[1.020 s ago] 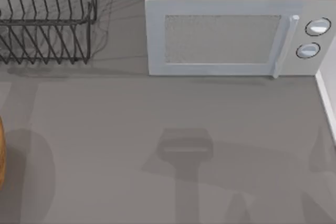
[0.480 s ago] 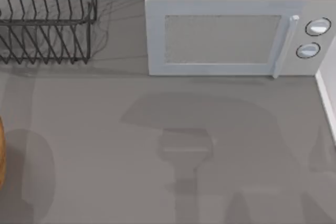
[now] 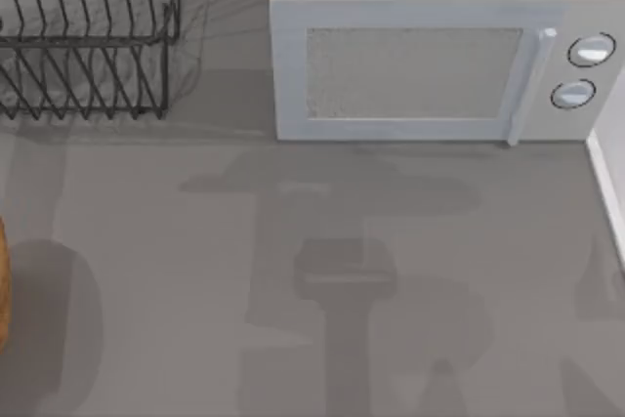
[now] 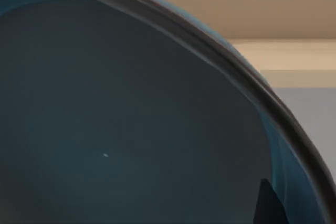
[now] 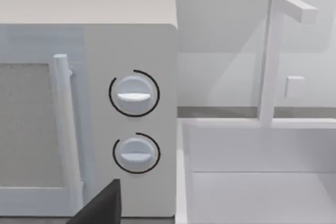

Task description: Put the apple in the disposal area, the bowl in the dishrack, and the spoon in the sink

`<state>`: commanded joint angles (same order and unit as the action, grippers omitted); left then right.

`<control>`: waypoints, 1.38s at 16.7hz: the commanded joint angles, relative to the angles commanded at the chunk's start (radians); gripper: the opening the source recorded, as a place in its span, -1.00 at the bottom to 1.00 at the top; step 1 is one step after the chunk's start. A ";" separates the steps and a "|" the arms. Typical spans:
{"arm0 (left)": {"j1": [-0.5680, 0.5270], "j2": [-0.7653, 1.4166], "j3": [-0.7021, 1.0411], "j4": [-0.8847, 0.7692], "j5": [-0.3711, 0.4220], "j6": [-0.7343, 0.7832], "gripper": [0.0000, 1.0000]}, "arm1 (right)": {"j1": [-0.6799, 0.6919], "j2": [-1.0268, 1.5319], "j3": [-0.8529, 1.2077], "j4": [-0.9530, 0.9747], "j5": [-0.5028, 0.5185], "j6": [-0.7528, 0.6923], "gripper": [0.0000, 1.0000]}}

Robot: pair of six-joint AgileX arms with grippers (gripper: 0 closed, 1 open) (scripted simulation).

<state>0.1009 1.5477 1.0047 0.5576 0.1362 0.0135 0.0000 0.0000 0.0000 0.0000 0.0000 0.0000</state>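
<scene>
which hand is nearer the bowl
Left. The bowl sits right against the left wrist camera. The right wrist view faces the microwave and the sink instead.

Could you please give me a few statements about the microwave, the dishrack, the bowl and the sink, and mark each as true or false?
1. The dishrack stands at the top view's left, beside the microwave. True.
2. The microwave door is open. False: it is shut, its handle against the front.
3. The left wrist view looks at close range into the teal-blue bowl. True.
4. The microwave has three knobs. False: it has two, one above the other.
5. A white sink with a faucet lies next to the microwave in the right wrist view. True.
</scene>
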 joint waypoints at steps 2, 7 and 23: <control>-0.015 0.093 -0.034 0.128 -0.013 0.000 -1.00 | 0.000 0.000 0.000 0.000 0.000 0.000 1.00; -0.034 0.208 -0.081 0.273 -0.031 0.002 -1.00 | 0.000 0.000 0.000 0.000 0.000 0.000 1.00; -0.034 0.208 -0.081 0.273 -0.031 0.002 0.81 | 0.000 0.000 0.000 0.000 0.000 0.000 1.00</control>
<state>0.0667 1.7555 0.9237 0.8304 0.1056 0.0157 0.0000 0.0000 0.0000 0.0000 0.0000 0.0000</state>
